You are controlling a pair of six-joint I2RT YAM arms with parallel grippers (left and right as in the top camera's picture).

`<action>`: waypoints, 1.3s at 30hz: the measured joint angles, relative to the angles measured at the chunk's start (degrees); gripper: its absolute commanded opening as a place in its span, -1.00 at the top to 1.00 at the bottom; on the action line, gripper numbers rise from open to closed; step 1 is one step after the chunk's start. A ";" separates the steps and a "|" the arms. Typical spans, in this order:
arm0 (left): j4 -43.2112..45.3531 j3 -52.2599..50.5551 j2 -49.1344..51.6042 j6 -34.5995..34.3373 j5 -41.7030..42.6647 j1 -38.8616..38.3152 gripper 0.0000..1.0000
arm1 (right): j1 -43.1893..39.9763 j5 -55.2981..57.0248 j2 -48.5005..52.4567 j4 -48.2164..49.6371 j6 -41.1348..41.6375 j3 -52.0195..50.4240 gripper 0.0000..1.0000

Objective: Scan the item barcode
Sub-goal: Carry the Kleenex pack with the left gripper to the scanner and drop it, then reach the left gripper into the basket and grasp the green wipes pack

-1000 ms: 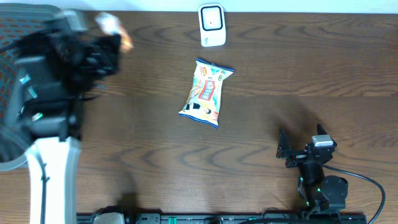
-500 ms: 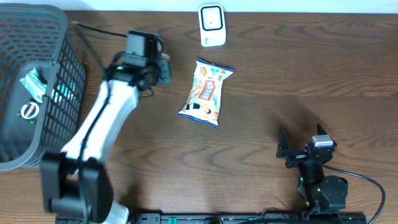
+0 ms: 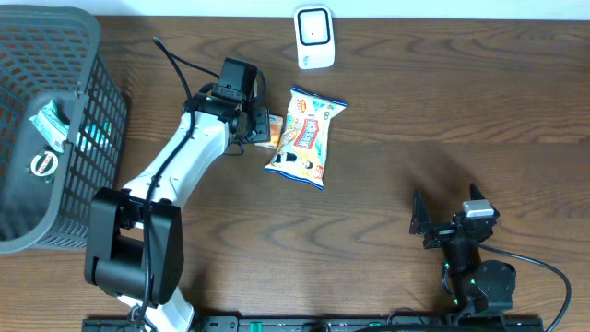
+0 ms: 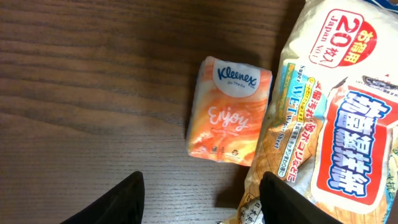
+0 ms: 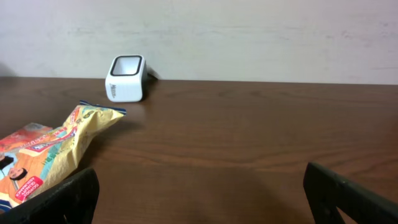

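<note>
While left gripper (image 4: 200, 190) hovers with jaws spread and empty, one Kleenex pack (image 4: 230, 111) lies flat under it.
It touches one wet-wipes pack (image 4: 336, 124) at its 3 o'clock. One scanner (image 3: 313, 37) at 12; right gripper (image 5: 199, 177) wide open, empty.

In the left wrist view the wipes pack (image 4: 336, 118) is cut off at the top and right edges, and the left claw (image 4: 202, 196) is cropped along the bottom. Overhead, the tissue pack (image 3: 266, 132) is mostly covered by the left claw, with only an orange edge seen. The basket (image 3: 103, 101) is cropped at the left edge, and the packets (image 3: 46, 124) in it are too small to be named.
</note>
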 measured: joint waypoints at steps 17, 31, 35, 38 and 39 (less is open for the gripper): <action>3.65 18.05 -20.41 2.12 -0.07 21.07 -0.19 | 0.00 0.00 0.00 0.02 0.00 0.00 -0.99; 3.56 28.87 -11.08 8.02 1.29 45.70 -0.39 | 0.00 -0.02 0.00 0.02 0.00 0.00 -0.99; -0.68 28.81 -4.85 4.35 1.73 49.20 -0.55 | 0.00 -0.02 0.00 0.02 0.00 0.00 -0.98; -3.34 28.79 -0.85 0.94 4.66 50.42 -0.69 | -0.02 -0.02 0.00 0.02 0.00 0.00 -0.99; -4.28 28.79 0.31 0.13 5.77 50.58 -0.69 | 0.00 0.00 0.00 0.02 0.00 0.00 -0.99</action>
